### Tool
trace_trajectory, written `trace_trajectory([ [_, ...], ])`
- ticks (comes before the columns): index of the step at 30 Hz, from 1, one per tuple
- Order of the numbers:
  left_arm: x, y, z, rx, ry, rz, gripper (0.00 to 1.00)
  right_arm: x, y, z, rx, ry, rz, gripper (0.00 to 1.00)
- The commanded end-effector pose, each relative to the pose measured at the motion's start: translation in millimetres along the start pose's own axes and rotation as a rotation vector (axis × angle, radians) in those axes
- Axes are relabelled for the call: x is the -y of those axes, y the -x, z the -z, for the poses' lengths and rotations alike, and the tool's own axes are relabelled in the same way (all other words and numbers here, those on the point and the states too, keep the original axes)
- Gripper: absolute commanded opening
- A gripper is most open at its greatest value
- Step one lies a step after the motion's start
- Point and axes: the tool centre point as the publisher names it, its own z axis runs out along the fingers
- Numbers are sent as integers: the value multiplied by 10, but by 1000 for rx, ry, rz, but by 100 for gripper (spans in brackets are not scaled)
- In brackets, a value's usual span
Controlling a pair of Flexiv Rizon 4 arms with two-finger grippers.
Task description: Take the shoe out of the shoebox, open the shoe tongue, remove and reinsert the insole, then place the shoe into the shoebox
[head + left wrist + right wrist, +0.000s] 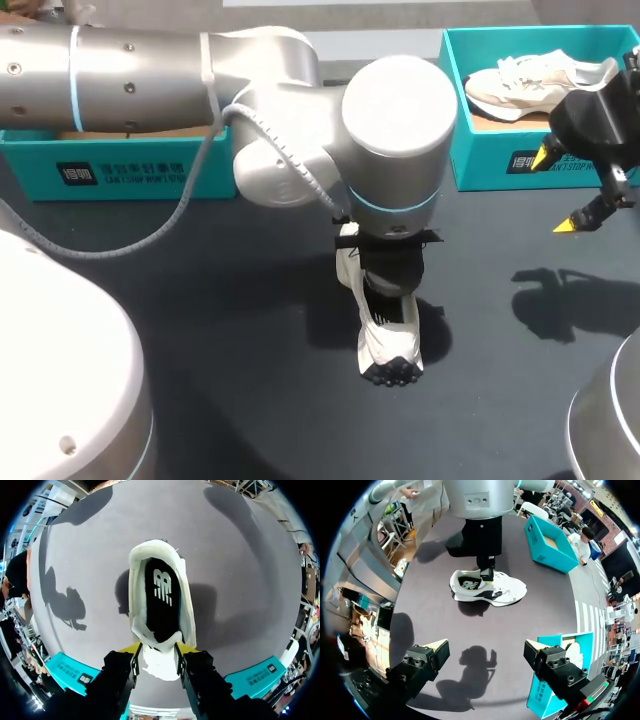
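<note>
A white shoe with a black insole stands on the dark table, heel towards the front edge. My left gripper comes down on it from above and is shut on the white tongue, which is pulled back from the opening. In the right wrist view the same shoe lies ahead with the left arm's fingers on it. My right gripper hangs open at the right, above the table in front of the teal shoebox, with nothing between its fingers.
A second white shoe lies inside the right shoebox. Another teal box stands at the back left, partly hidden behind my left arm. Dark table surface lies between the shoe and the right gripper.
</note>
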Motion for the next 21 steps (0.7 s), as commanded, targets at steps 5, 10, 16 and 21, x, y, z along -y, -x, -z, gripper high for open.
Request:
trace_trajectory([
  [5,33,-27,91,14,3,3,38,-12,20,-9,-4,-3,-1,100],
  [10,97,-83,0,-2,-21,17,23,-12,20,-9,-4,-3,-1,100],
  [16,231,-95,-77,-9,-50,45,18,-12,20,-9,-4,-3,-1,100],
  [21,300,-115,-28,-18,-70,52,22,-12,20,-9,-4,-3,-1,100],
])
